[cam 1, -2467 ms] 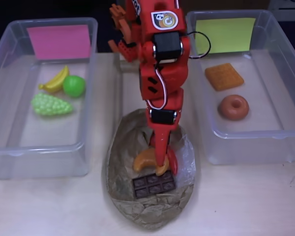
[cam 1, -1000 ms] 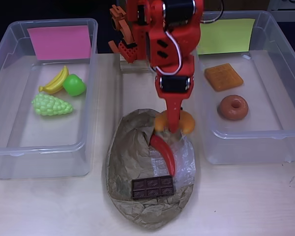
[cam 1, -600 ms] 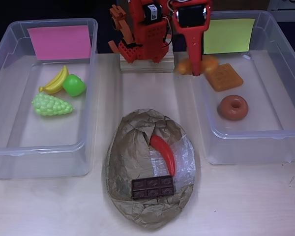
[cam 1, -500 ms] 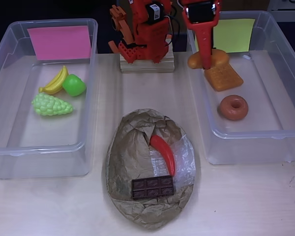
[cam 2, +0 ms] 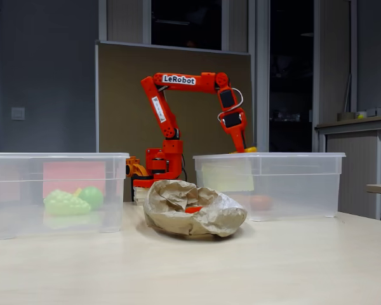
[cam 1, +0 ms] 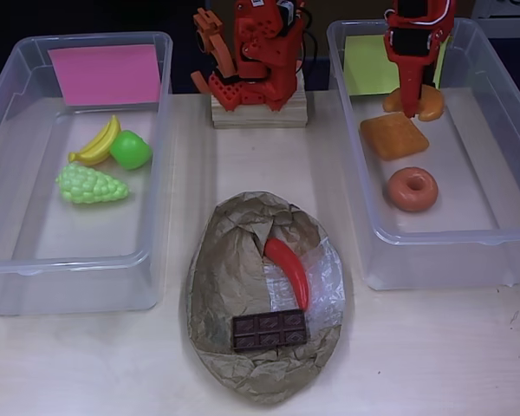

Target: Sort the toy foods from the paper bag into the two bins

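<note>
The orange arm (cam 2: 178,95) reaches up from its base and bends down over the yellow-labelled bin (cam 1: 490,234) — its gripper (cam 1: 410,102) clamped on the croissant (cam 1: 426,102), held above the bin's far end, just beyond the waffle (cam 1: 393,135) and donut (cam 1: 412,189).

The gripper (cam 1: 409,106) lifts the orange croissant (cam 1: 426,101) out of the paper bag (cam 1: 234,277) and swings it right, so it's now hanging over the bin (cam 1: 485,234) with the yellow-green label, just beyond the waffle (cam 1: 393,135). That uncovers the red chili (cam 1: 288,270) in the bag.
</note>
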### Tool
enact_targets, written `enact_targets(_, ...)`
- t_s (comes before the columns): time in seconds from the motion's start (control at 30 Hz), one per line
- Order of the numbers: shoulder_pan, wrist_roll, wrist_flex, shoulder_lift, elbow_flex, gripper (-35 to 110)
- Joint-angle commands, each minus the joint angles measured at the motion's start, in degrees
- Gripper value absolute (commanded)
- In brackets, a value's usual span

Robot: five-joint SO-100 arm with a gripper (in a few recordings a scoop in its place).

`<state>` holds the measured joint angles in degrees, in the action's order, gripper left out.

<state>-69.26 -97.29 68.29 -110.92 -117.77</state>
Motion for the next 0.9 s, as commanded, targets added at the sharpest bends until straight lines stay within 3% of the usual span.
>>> enact_targets(0.0, -3.4, -7.6, -2.4, 4.4, 3.9, 6)
enact_targets(0.53, -6.9, -19.2, -19.2, 33.4, 16.8, 7)
enact_targets(0.87, -7.3, -20.2, -27.1, 38.6, 15.0, 14)
